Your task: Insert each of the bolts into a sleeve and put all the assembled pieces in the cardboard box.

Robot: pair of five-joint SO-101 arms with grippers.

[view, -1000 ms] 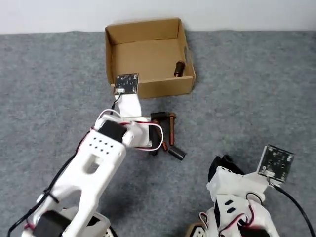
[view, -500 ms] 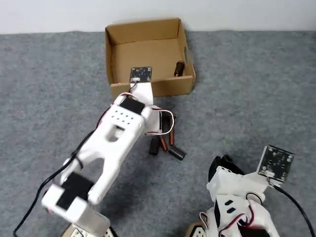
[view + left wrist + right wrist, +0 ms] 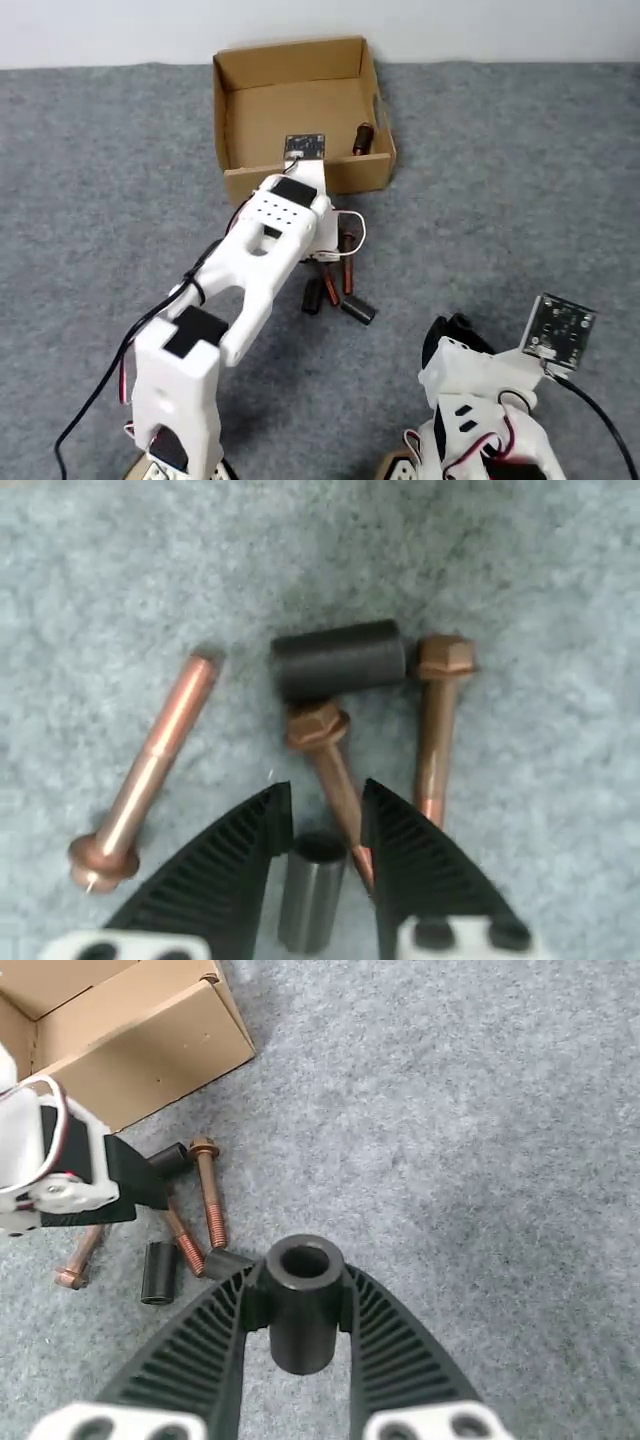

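Observation:
My left gripper (image 3: 325, 795) hangs open over the pile of parts in front of the cardboard box (image 3: 300, 178). Its fingers straddle a dark sleeve (image 3: 312, 885) lying on the carpet and the shank of a copper bolt (image 3: 335, 770). A black sleeve (image 3: 340, 660) lies just past that bolt's head. Two more bolts lie to either side, one (image 3: 437, 720) close by and one (image 3: 150, 765) farther off. My right gripper (image 3: 300, 1280) is shut on an upright black sleeve (image 3: 300, 1330), held above the carpet nearer the table's front. One assembled piece (image 3: 362, 138) lies inside the box.
In the high view the left arm (image 3: 285, 215) stretches across the pile, and another loose sleeve (image 3: 358, 310) lies nearer the right arm (image 3: 480, 390). Grey carpet covers the table all around. The box stands at the far edge against a white wall.
The left arm has stretched forward and swung right, bringing its gripper over the bolts and sleeves near the box. The right arm has kept still with its sleeve.

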